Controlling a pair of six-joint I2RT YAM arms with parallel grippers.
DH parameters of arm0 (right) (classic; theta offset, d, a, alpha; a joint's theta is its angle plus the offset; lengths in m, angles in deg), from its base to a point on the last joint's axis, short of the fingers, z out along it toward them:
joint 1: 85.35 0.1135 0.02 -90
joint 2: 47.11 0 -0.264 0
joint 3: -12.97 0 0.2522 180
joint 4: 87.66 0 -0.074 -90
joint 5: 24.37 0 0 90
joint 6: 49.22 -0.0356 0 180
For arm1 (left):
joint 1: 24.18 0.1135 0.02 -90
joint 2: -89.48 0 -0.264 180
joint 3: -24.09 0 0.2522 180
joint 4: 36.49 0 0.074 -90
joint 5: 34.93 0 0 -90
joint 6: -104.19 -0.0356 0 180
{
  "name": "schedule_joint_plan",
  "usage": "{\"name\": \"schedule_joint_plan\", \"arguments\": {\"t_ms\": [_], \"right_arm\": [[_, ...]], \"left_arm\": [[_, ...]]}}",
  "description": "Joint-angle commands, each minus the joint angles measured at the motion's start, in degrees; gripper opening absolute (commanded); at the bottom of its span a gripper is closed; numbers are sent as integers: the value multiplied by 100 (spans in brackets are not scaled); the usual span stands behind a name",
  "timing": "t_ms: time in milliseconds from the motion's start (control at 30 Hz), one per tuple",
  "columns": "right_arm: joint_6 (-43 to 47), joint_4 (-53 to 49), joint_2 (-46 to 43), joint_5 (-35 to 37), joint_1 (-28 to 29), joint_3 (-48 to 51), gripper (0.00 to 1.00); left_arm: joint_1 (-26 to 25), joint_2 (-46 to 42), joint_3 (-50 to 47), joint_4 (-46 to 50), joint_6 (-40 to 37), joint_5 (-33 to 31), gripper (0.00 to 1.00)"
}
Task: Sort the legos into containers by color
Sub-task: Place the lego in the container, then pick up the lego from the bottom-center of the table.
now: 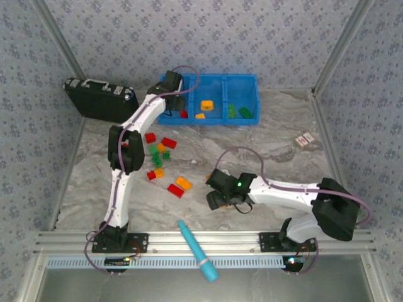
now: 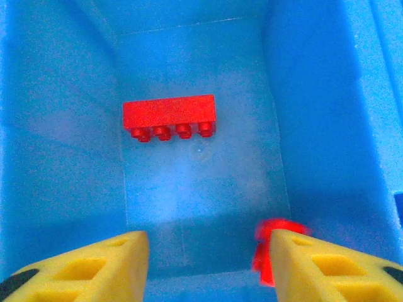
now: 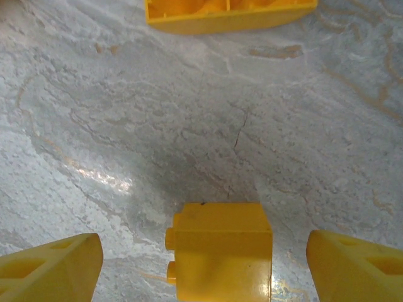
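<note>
Jaws of the left gripper [image 2: 204, 251] stand apart above the left compartment [image 2: 201, 182] of the blue bin [image 1: 252, 78]. A blurred red brick [image 2: 267, 248] is just at the inner side of its right yellow finger [image 2: 315, 264]; I cannot tell if it touches the finger. Deeper in this compartment a long red brick [image 2: 169, 116] lies on its side, its four studs toward the camera. Jaws of the right gripper [image 3: 203, 242] are wide apart, low over the marble table [image 3: 189, 126]. A yellow brick [image 3: 220, 251] sits on the table between the two fingers and touches neither of them. Farther ahead of it lies a second yellow brick [image 3: 227, 12], turned with the hollow underside up. From above, the middle compartment holds two orange-yellow bricks [image 1: 207, 106], and the right compartment holds green bricks [image 1: 245, 112]. A loose group of red, green and orange bricks [image 1: 160, 151] lies on the table beside the left arm, between the bin and the right gripper. A black case [image 1: 101, 97] stands left of the bin, and a light-blue tool [image 1: 198, 251] lies across the rail at the near edge.
</note>
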Motion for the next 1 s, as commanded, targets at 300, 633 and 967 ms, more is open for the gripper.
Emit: {"name": "schedule_joint_plan", "arguments": {"t_ms": [300,633,967], "right_arm": [[-274,-625,216,282,129,-59,76],[-11,-409,658,225,-6,-173,45],[1015,-759,348,-309,-748,-733,37]], "left_arm": [[-19,-1077,1,222,-176,136,62],[-136,-3253,-1735,72,115,223,68],[-129,-6136,-4325,592,-232,72,75]]}}
